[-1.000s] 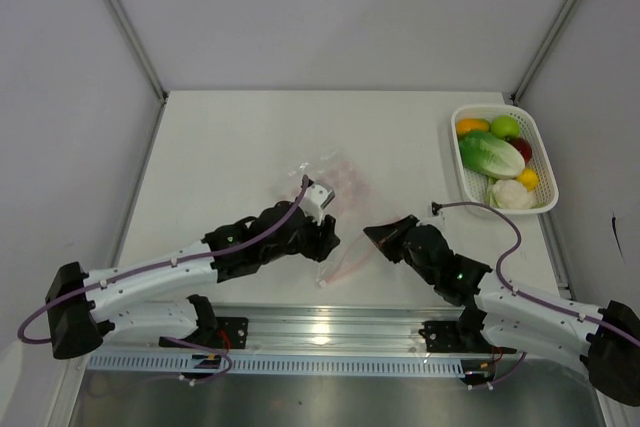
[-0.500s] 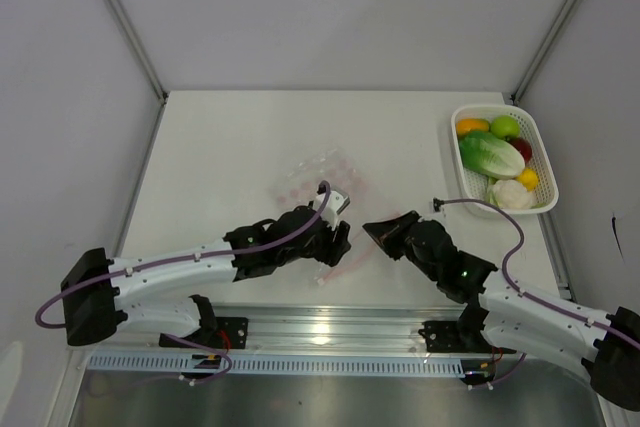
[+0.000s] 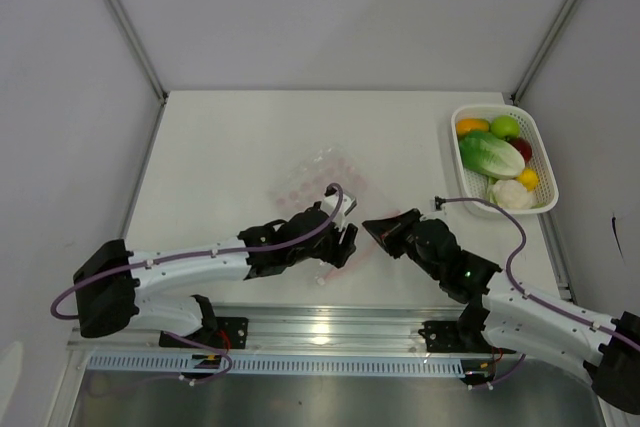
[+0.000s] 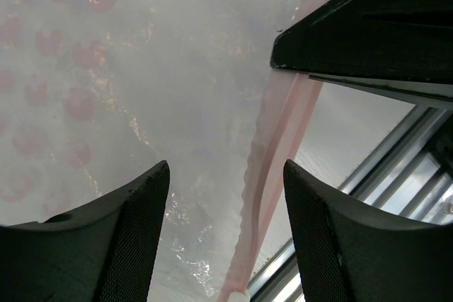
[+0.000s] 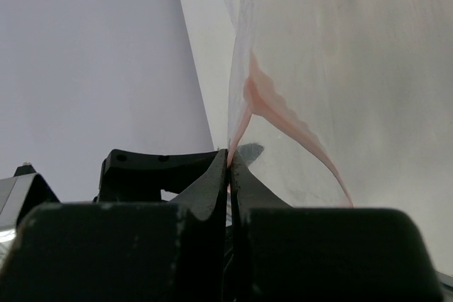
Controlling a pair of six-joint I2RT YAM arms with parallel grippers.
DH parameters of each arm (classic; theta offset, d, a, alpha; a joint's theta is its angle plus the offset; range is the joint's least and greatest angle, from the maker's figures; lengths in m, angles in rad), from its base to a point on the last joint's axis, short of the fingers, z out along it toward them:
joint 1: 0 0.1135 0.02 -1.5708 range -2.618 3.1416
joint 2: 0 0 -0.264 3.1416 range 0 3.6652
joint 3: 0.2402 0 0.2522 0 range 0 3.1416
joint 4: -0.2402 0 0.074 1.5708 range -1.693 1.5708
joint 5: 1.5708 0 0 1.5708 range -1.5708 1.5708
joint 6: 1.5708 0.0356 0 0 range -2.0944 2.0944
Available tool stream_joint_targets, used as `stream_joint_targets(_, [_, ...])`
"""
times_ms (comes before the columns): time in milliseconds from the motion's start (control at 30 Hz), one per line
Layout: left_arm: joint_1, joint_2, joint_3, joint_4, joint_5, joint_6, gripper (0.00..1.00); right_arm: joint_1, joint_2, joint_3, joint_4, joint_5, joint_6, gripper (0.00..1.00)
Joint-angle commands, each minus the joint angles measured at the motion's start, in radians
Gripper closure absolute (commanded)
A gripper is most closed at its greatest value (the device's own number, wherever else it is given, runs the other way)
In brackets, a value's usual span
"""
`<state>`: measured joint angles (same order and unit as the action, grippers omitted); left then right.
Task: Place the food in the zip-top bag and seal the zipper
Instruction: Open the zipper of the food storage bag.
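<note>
The clear zip-top bag point(image 3: 322, 175) with pinkish-red dots is on the table near the middle front, its zipper edge held up by my right gripper. Its pink zipper strip point(image 4: 272, 146) runs along the near edge. My left gripper point(image 4: 226, 196) is open, its jaws straddling the zipper strip just above the bag. My right gripper point(image 5: 229, 164) is shut on the pink zipper edge point(image 5: 244, 107) at the bag's right end, and shows in the top view point(image 3: 383, 230). The food point(image 3: 492, 154), a cabbage, apples, orange and yellow fruits and a white piece, sits in the white basket at the right.
The white mesh basket point(image 3: 541, 152) stands at the table's right edge. A metal rail point(image 3: 320, 332) runs along the near edge below the bag. Grey walls enclose the table on the left, back and right.
My left gripper has moved down and slightly right and toward the near edge, staying near the zipper strip. The right gripper has held its place.
</note>
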<state>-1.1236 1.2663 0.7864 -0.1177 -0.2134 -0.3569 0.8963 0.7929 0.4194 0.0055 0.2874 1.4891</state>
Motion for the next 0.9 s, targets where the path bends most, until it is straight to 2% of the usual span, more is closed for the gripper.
stream_joint_targets(0, [-0.010,0.027,0.017,0.029,-0.066,0.007,0.32,-0.003,-0.020,0.047,-0.002,-0.004,0.011,1.00])
stream_joint_targets(133, [-0.010,0.077,0.033,0.030,-0.121,0.024,0.35,-0.003,-0.035,0.050,-0.042,-0.004,0.011,1.00])
stream_joint_targets(233, [-0.010,0.105,0.065,0.013,-0.138,0.045,0.53,-0.005,-0.049,0.059,-0.061,-0.001,-0.001,1.00])
stream_joint_targets(267, [-0.010,0.111,0.074,0.010,-0.139,0.050,0.65,-0.005,-0.053,0.062,-0.082,0.001,-0.006,1.00])
stream_joint_targets(333, [-0.005,0.111,0.095,0.004,-0.109,0.056,0.76,-0.008,-0.070,0.068,-0.102,0.010,-0.036,1.00])
stream_joint_targets(367, [-0.002,0.111,0.105,-0.002,-0.092,0.058,0.91,-0.008,-0.073,0.073,-0.111,0.012,-0.053,1.00])
stream_joint_targets(400, [0.001,0.110,0.114,-0.031,-0.071,0.053,0.99,-0.010,-0.075,0.079,-0.119,0.012,-0.076,0.92])
stream_joint_targets(467, [0.004,0.105,0.163,-0.060,-0.038,0.046,0.99,-0.034,-0.048,0.130,-0.172,-0.025,-0.176,0.69])
stream_joint_targets(500, [0.010,0.105,0.177,-0.077,-0.018,0.032,0.99,-0.042,-0.035,0.153,-0.202,-0.040,-0.212,0.51])
stream_joint_targets(567, [0.019,0.108,0.255,-0.156,0.012,0.000,0.99,-0.048,0.000,0.218,-0.281,-0.057,-0.312,0.39])
stream_joint_targets(700, [0.028,0.131,0.387,-0.275,0.034,-0.042,0.99,-0.039,-0.035,0.257,-0.364,-0.057,-0.423,0.35])
stream_joint_targets(867, [0.036,0.154,0.444,-0.330,-0.007,-0.065,0.99,-0.030,-0.129,0.298,-0.472,-0.083,-0.493,0.36])
